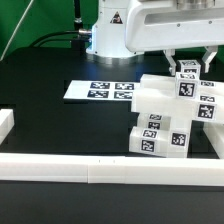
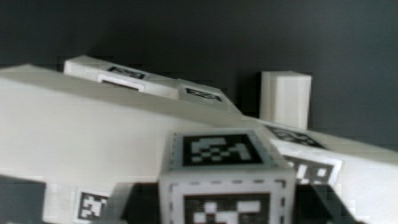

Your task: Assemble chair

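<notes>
Black table (image 1: 40,70), white border bar (image 1: 90,165) along the near edge. Marker board (image 1: 100,90) flat toward the exterior view's left of the chair stack. Chair stack (image 1: 165,125) of chunky white tagged blocks, hard against the border bar. Gripper (image 1: 190,66) directly above the stack's upper end, on the exterior view's right, fingers straddling a small tagged block (image 1: 186,84) on top. Clenched on that block, by the look of it. Wrist view: same tagged block (image 2: 228,165) bottom centre, border bar lying flat behind. Long axis of the held piece looks vertical. Next move probably straight up or down along it.
</notes>
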Tool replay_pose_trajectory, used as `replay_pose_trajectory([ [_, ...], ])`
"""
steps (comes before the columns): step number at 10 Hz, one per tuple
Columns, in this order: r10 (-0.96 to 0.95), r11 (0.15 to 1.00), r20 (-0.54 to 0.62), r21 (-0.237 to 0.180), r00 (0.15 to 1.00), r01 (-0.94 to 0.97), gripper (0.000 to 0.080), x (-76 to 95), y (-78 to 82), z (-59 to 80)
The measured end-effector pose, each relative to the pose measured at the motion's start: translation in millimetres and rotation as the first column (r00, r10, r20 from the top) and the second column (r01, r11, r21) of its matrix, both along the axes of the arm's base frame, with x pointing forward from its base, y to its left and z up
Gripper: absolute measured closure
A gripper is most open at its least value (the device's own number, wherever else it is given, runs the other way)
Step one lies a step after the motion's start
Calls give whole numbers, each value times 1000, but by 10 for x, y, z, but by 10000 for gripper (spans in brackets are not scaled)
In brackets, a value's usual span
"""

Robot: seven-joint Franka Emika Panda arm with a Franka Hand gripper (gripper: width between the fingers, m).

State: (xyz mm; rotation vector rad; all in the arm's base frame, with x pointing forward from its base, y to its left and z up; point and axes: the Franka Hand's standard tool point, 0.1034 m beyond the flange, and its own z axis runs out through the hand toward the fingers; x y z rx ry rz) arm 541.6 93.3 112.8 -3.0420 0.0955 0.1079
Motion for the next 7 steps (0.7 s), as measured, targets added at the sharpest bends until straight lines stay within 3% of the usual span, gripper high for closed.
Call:
replay_pose_trajectory([
  [4, -297, 955, -27, -22, 955, 296, 515, -2, 17, 0],
  [7, -534, 845, -41, -24, 844, 534, 515, 0, 34, -2],
])
